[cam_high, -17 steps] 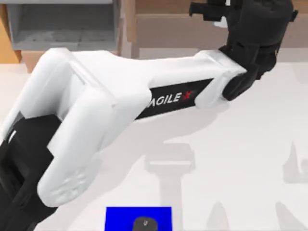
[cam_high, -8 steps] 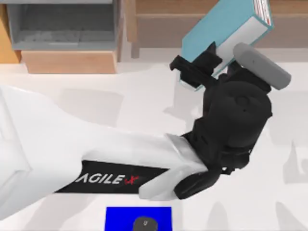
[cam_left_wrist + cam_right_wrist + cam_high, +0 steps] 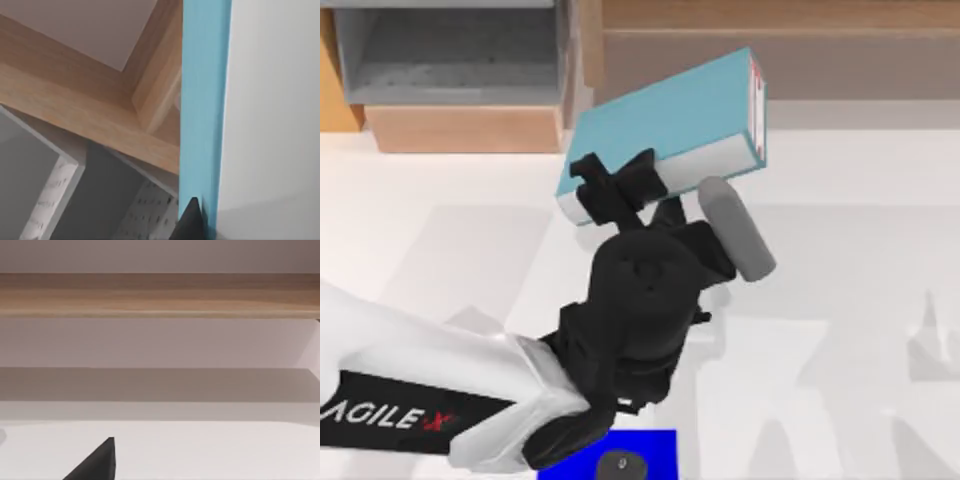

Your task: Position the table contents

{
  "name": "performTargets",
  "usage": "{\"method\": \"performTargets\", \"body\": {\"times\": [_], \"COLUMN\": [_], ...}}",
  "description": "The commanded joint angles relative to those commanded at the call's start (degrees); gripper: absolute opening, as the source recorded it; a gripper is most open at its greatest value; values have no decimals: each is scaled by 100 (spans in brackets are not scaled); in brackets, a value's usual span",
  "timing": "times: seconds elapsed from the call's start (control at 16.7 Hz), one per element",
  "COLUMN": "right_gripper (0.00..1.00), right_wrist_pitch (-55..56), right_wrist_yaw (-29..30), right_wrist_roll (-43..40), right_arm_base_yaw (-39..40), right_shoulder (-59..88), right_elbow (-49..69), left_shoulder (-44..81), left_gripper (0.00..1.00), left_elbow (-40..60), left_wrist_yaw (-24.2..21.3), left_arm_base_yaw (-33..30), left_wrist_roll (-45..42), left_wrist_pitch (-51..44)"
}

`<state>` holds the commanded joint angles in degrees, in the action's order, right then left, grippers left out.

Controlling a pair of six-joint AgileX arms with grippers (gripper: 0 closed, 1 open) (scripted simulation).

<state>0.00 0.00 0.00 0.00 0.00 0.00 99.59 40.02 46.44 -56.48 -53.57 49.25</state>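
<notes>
My left gripper (image 3: 620,185) is shut on a teal book with white pages (image 3: 665,125) and holds it in the air above the table's back edge, in front of the wooden shelf unit. The left wrist view has the book's teal cover (image 3: 205,100) and white page block close up. A tiny dark grey round button (image 3: 622,463) rests on a blue pad (image 3: 660,448) at the table's front edge, partly under my left arm. A dark tip of my right gripper (image 3: 97,462) faces the shelf.
The wooden shelf unit (image 3: 800,55) runs along the back, with a grey open compartment (image 3: 450,50) at its left. The white table (image 3: 860,260) spreads to the right of my left arm, whose white forearm crosses the front left.
My left arm has drawn back from the shelf at the upper right and swung left, bringing the teal book out and over to the middle of the back edge.
</notes>
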Motion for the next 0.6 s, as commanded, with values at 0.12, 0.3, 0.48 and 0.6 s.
{"method": "performTargets", "body": {"times": [0.12, 0.3, 0.48, 0.6], "right_gripper": [100, 100, 100, 100], "right_wrist_pitch": [0, 0, 0, 0], "right_wrist_yaw": [0, 0, 0, 0], "right_wrist_roll": [0, 0, 0, 0], "right_arm_base_yaw": [0, 0, 0, 0], "right_shoulder": [0, 0, 0, 0], "right_elbow": [0, 0, 0, 0], "left_shoulder": [-125, -278, -332, -254], "left_gripper": [0, 0, 0, 0], "left_elbow": [-319, -595, -517, -283], "left_wrist_yaw": [-394, -1095, -1958, -2579], "left_arm_base_yaw": [618, 1774, 2955, 3579], "left_wrist_roll": [-576, -1466, -2300, -2752], "left_wrist_pitch": [-19, -130, -272, -379]}}
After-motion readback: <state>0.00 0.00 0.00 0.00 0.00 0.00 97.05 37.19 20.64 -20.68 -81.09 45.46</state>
